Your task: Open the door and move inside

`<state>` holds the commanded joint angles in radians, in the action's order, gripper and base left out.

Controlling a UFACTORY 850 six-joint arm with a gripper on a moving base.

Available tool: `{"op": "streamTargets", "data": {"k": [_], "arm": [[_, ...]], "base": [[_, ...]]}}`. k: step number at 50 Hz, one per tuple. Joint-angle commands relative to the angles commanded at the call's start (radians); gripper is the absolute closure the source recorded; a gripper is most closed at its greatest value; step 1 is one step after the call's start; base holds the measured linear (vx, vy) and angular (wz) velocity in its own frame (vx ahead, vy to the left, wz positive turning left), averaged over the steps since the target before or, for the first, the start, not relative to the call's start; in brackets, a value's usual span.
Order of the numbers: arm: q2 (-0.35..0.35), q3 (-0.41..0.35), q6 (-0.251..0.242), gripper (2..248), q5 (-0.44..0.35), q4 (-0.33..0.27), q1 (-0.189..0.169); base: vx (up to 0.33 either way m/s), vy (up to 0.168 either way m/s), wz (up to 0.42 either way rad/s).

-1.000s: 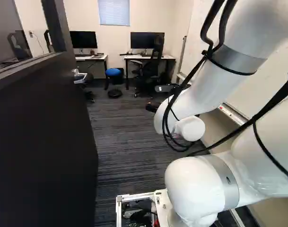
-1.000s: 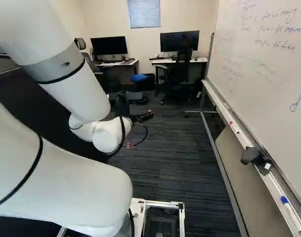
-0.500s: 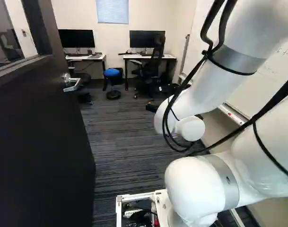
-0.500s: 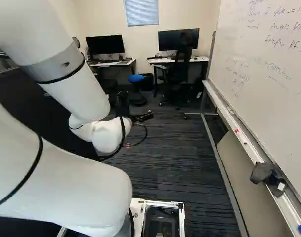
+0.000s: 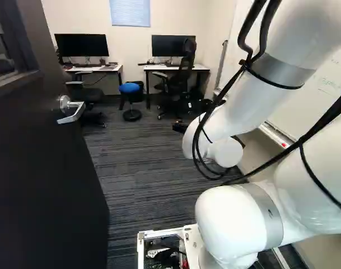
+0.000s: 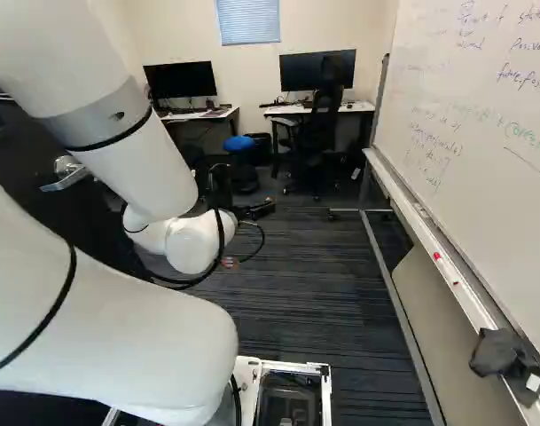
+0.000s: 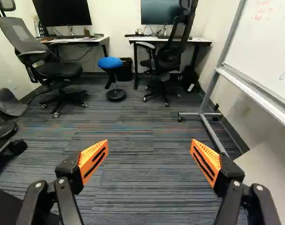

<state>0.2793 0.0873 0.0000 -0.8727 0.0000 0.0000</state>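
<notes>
Orange pads (image 7: 93,158) wide apart, the claw (image 6: 264,209) hung above striped carpet (image 5: 136,174), and there stood the door (image 5: 44,179), open, left of the arm (image 5: 243,109)!

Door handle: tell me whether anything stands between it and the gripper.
Nothing visible stands between the gripper and the door handle: the left base view shows floor across that gap, with the blue stool well beyond.

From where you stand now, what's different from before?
My base moved ahead, so the door and its handle look nearer; the handle now shows in the right base view too. My arm kept its pose. My fingers hold nothing.
</notes>
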Motion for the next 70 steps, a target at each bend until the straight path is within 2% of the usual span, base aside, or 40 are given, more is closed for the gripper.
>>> {"op": "streamTargets", "data": {"k": [70], "arm": [[0.000,0.000,0.000,3,0.000,0.000,0.000]], "base": [[0.205,0.002,-0.011]]}}
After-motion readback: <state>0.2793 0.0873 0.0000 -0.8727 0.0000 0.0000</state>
